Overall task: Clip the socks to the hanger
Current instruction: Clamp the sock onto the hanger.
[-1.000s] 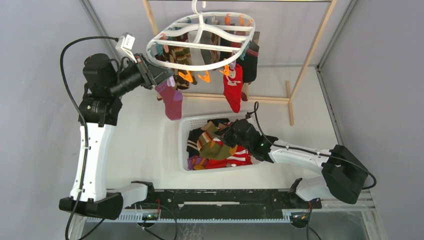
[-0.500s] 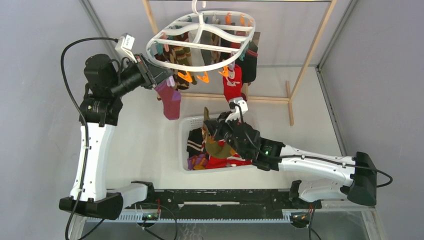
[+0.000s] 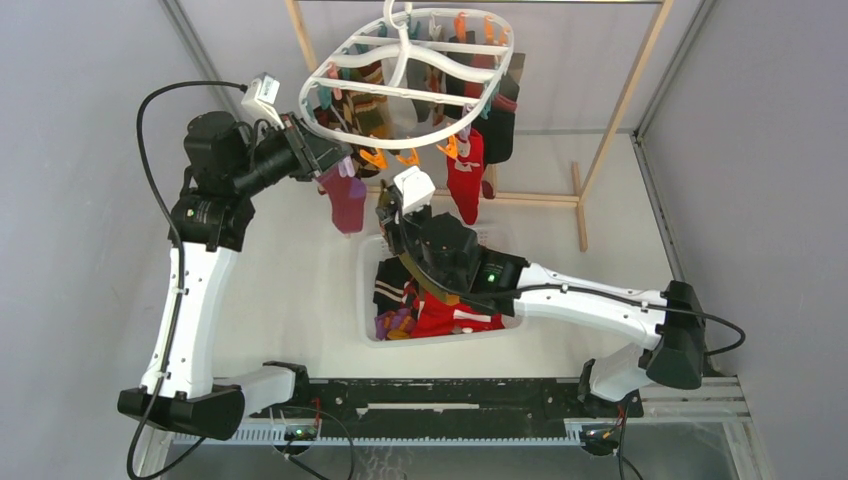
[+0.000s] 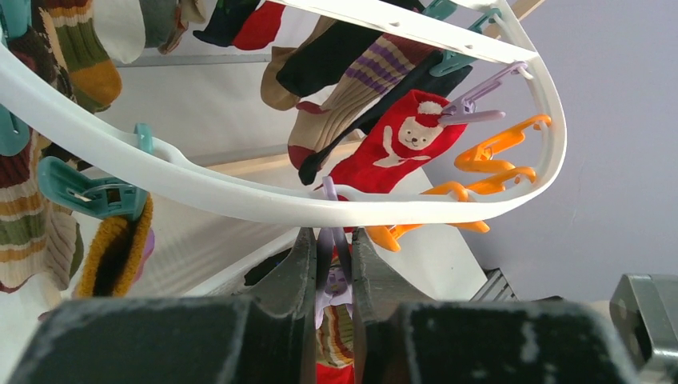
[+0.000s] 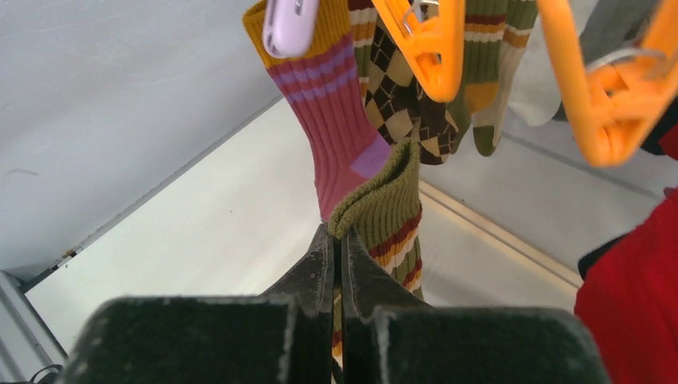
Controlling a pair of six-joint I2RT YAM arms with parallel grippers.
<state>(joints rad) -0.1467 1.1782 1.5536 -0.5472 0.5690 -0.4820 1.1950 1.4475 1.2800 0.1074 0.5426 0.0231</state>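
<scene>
The white oval hanger (image 3: 312, 88) (image 4: 240, 200) hangs from the wooden frame with several socks clipped round it. My left gripper (image 3: 325, 155) (image 4: 332, 236) is shut on the handles of a lilac clip (image 4: 334, 244) (image 5: 289, 24) at the rim's near left. A pink sock (image 3: 346, 198) (image 5: 332, 136) hangs from a teal clip beside it. My right gripper (image 3: 388, 215) (image 5: 337, 234) is shut on the cuff of an olive striped sock (image 5: 392, 200), held up just below the pink sock and the orange clips (image 5: 428, 48). A red Santa sock (image 3: 465, 180) (image 4: 392, 152) hangs to the right.
A white slotted basket (image 3: 365, 290) with several more socks sits on the table under my right arm. The wooden frame (image 3: 620, 100) has its base bar behind the basket. Grey walls close in both sides.
My right arm has lifted the olive sock out of the basket, swinging up and left toward the hanger. The hanger has tipped slightly. My left gripper keeps its hold on the clip.
</scene>
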